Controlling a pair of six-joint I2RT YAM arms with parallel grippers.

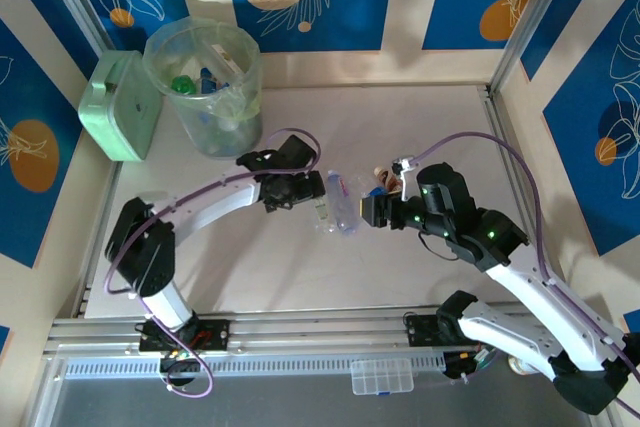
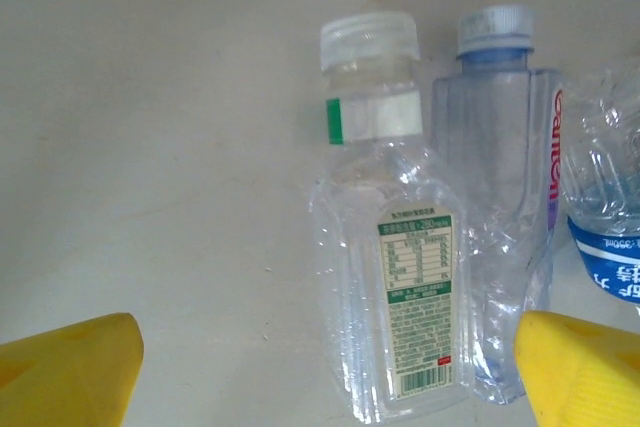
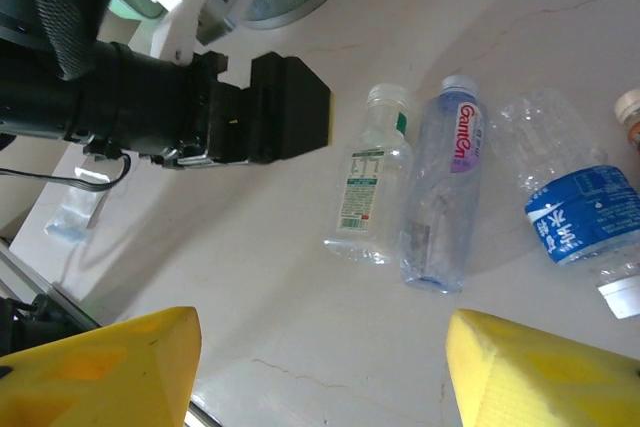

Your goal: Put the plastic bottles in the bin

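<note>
Right tool [image 3: 325, 372] is sitting just right of the bottles, fingers apart, carrying nothing. Your left tool [image 2: 325, 372] is hovering spread wide over the green-label bottle [image 2: 400, 277], which is lying flat on the worktop [image 1: 400, 117], unclamped. Its long axis is running square to the finger line, cap pointing away, so you're closing across the body. The Ganten bottle [image 2: 500, 207] is crowding it, just beside. The bin [image 1: 232, 119] is standing far left, on the left arm's side.

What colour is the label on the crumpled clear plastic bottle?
Crumpled clear plastic bottle: blue, white lettering; best in right wrist view.
</note>
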